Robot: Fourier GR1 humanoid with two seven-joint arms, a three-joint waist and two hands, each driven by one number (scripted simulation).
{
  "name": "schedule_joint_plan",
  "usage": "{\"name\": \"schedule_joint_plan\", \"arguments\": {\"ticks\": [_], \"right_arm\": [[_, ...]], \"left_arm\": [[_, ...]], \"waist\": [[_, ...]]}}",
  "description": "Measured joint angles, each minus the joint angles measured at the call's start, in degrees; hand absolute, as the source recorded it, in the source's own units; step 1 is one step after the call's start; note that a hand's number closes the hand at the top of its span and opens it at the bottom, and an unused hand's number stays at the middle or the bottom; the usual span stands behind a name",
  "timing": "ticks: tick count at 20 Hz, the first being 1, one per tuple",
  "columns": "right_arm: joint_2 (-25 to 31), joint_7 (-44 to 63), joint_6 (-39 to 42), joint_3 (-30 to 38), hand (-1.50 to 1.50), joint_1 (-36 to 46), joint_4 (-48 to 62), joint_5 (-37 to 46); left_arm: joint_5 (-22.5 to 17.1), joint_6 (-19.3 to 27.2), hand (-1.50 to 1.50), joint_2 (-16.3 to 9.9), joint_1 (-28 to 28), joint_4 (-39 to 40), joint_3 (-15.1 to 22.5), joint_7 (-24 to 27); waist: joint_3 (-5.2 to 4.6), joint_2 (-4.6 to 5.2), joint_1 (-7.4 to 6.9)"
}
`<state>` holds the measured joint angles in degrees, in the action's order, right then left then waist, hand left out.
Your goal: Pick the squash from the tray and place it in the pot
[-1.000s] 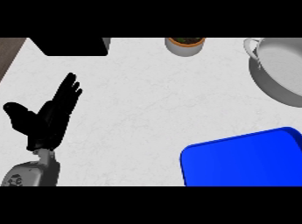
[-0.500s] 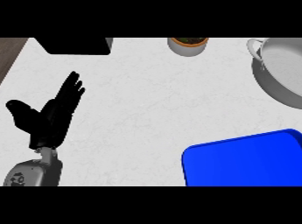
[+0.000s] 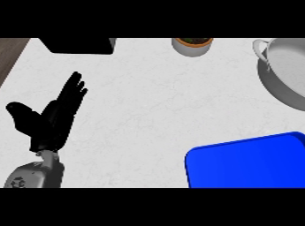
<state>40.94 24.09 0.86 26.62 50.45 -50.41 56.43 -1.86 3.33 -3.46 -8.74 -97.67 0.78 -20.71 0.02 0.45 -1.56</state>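
We look steeply down on a pale, marbled counter. At the left, our left hand rests above the surface, fingers straight and spread, thumb out to the side, holding nothing; its grey forearm enters from the lower edge. Our right hand does not appear anywhere in view.

At the lower right lies the blue tray, cut off by the right and bottom edges. The part we can see is bare blue; the squash is not visible, so it may sit on the hidden portion or be out of view altogether — we cannot tell. At the upper right sits the grey pot, open side up, with a handle at its upper left rim, and nothing showing in the part of it we see. It is near the tray but apart from it. At the top edge stand a small cup with dark contents and a black block.

We judge the pick has not begun. To do it well, we would first find the squash, then use the right hand, which is nearer tray and pot, coming down from above and closing around the squash's middle. The left hand can remain where it rests, clear of the path.
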Motion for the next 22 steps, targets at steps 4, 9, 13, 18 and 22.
{"name": "schedule_joint_plan", "arguments": {"ticks": [4, 9, 13, 18, 22], "right_arm": [[1.02, -4.29, -2.88, -0.90, 1.50, 2.64, 9.90, 1.10], [-0.01, -5.43, -6.24, 3.01, -1.50, 4.47, 19.23, -1.97], [-0.62, -5.87, -6.91, 6.70, -1.50, 6.10, 24.84, -5.60], [-1.20, -10.42, -11.58, 11.95, -1.50, 6.85, 27.53, -10.98], [-0.78, -16.00, -18.33, 15.66, -1.50, 6.83, 26.04, -14.51]], "left_arm": [[-0.30, -0.35, 0.00, -0.09, 0.14, -0.06, -0.20, 0.30], [-0.88, -1.08, 0.00, -0.38, 0.42, -1.08, -0.13, -0.21], [-0.63, -0.99, 0.00, -0.25, 0.35, -0.99, 0.05, -0.29], [-0.28, -0.81, 0.00, 0.21, 0.76, -0.79, 0.41, 0.43], [-0.04, -0.44, 0.00, 0.34, 0.01, -0.08, 0.14, 0.61]], "waist": [[0.02, 0.17, -0.31], [0.08, 0.38, -0.85], [0.12, 0.44, -0.86], [0.18, 0.54, -0.79], [0.17, 0.52, -0.52]]}}
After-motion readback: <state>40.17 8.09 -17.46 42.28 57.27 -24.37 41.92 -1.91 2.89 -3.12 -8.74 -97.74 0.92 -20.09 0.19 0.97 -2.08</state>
